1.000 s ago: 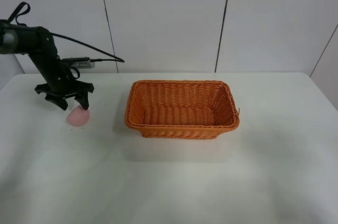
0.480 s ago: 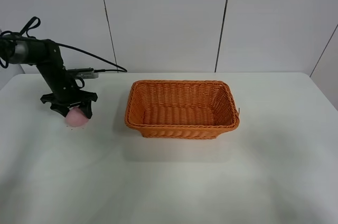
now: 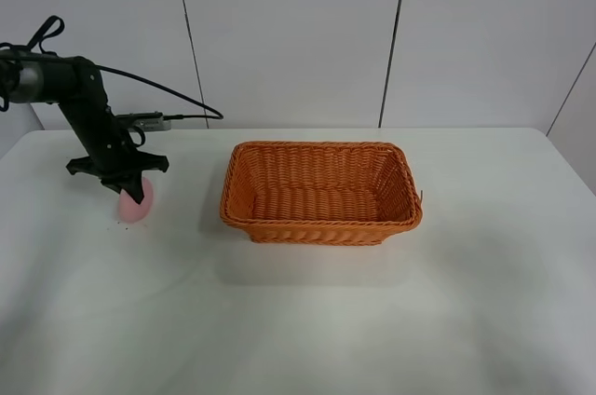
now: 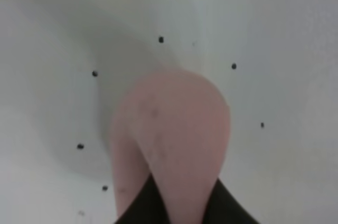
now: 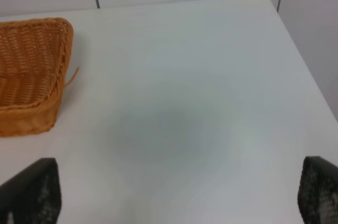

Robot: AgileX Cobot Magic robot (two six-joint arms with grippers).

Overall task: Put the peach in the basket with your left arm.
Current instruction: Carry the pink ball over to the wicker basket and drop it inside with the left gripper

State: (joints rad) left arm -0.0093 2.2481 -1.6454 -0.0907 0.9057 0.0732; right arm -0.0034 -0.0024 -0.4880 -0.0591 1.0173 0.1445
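On the left of the counter [image 3: 298, 320], my left hand [image 3: 128, 192] is clamped on the peach [image 3: 136, 207]: pale pink, smooth, rounded, well apart from the basket [image 3: 321, 224].

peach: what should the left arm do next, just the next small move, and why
Probably lift the peach straight up a little. The fingers of the left gripper appear pressed against both its sides, it rests on the table, and the basket, to the right in the exterior view, has a raised rim to clear.
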